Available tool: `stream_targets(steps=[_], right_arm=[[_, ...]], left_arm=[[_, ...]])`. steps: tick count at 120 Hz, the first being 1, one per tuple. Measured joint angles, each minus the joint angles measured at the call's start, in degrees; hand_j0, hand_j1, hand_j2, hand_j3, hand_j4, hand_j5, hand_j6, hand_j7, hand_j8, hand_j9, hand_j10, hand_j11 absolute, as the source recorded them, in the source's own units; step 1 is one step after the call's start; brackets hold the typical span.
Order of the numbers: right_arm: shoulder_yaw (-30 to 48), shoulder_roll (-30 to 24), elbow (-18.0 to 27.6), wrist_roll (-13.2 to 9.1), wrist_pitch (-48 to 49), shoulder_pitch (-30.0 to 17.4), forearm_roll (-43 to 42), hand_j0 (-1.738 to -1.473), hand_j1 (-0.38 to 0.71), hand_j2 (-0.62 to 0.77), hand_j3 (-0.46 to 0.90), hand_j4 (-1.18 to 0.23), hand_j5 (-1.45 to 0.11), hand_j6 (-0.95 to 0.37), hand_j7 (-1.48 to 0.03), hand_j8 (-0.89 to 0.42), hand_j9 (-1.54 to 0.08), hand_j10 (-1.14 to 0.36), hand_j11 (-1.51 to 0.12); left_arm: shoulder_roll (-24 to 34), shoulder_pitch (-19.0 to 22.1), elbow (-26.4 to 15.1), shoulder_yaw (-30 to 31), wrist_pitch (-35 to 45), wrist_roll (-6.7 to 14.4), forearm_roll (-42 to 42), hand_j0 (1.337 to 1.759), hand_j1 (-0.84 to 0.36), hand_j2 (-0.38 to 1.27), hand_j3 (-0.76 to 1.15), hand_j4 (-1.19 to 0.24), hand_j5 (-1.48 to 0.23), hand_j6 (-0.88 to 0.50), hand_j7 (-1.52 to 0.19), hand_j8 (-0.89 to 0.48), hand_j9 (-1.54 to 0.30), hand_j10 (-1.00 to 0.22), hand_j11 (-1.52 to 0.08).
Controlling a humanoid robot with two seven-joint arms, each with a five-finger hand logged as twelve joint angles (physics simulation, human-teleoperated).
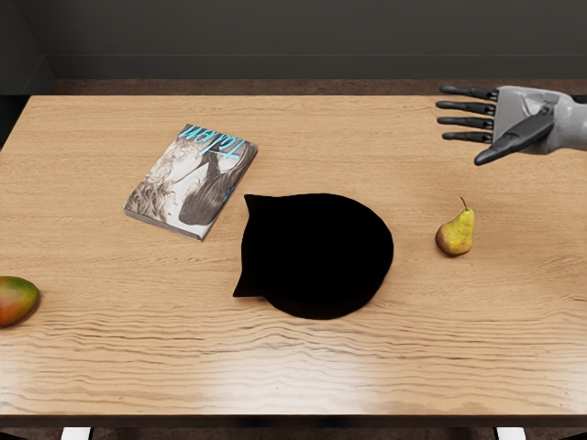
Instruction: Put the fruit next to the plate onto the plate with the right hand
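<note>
One desk (477,348) of pale wood carries everything I can see. On it lies one plate (316,255), flat black, round with two pointed ear-like corners on its left side, and nothing rests on it. Up and to the left of the plate lies one magazine (193,181), flat and turned at a slant, its near corner close to the plate but apart from it. Its cover shows long-haired figures and a title in light blue letters along its far edge; the letters face away from me and I cannot read them.

My right hand (514,115) hangs above the desk, up and well to the right of the plate, its four fingers straight and spread, pointing left, the thumb angled down and left. It holds nothing.

I count two fruits. One mango (16,301), red and green, sits far left of the plate at the picture's edge. One pear (456,232), yellow with a reddish side, stands upright just right of the plate, not touching it.
</note>
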Motion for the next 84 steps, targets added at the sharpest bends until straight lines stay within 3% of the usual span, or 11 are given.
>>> stream_targets(steps=[29, 35, 40, 52, 84], right_arm=[[0.6, 0.0, -0.3, 0.5, 0.0, -0.2, 0.4, -1.658, -0.31, -0.01, 0.0, -0.03, -0.04, -0.03, -0.04, -0.03, -0.04, -0.03, -0.04], [0.9, 0.0, -1.0, 1.7, 0.0, -0.4, -0.2, -1.658, -0.31, -0.01, 0.0, -0.03, -0.04, -0.03, -0.04, -0.03, -0.04, -0.03, -0.04], [1.1, 0.1, -2.0, 4.5, 0.0, -0.8, -2.5, -1.658, -0.31, -0.01, 0.0, -0.03, -0.04, -0.03, -0.04, -0.03, -0.04, -0.03, -0.04], [1.5, 0.6, -5.1, 14.3, 0.0, -1.8, -10.4, -1.658, -0.31, -0.01, 0.0, -0.03, -0.04, -0.03, -0.04, -0.03, -0.04, -0.03, -0.04], [1.8, 2.8, -10.1, 32.6, 0.0, -4.9, -28.3, -1.658, -0.31, -0.01, 0.0, -0.04, -0.05, -0.04, -0.05, -0.04, -0.05, -0.04, -0.05]], left_arm=[[0.0, 0.0, 0.0, 0.0, 0.0, 0.0, 0.0, 1.658, 0.35, 0.0, 0.0, 0.0, 0.0, 0.0, 0.0, 0.0, 0.0, 0.0, 0.0], [0.0, 0.0, 0.0, 0.0, 0.0, 0.0, 0.0, 1.658, 0.35, 0.0, 0.0, 0.0, 0.0, 0.0, 0.0, 0.0, 0.0, 0.0, 0.0], [0.0, 0.0, 0.0, 0.0, 0.0, 0.0, 0.0, 1.658, 0.35, 0.0, 0.0, 0.0, 0.0, 0.0, 0.0, 0.0, 0.0, 0.0, 0.0], [0.0, 0.0, 0.0, 0.0, 0.0, 0.0, 0.0, 1.658, 0.35, 0.0, 0.0, 0.0, 0.0, 0.0, 0.0, 0.0, 0.0, 0.0, 0.0], [0.0, 0.0, 0.0, 0.0, 0.0, 0.0, 0.0, 1.658, 0.35, 0.0, 0.0, 0.0, 0.0, 0.0, 0.0, 0.0, 0.0, 0.0, 0.0]])
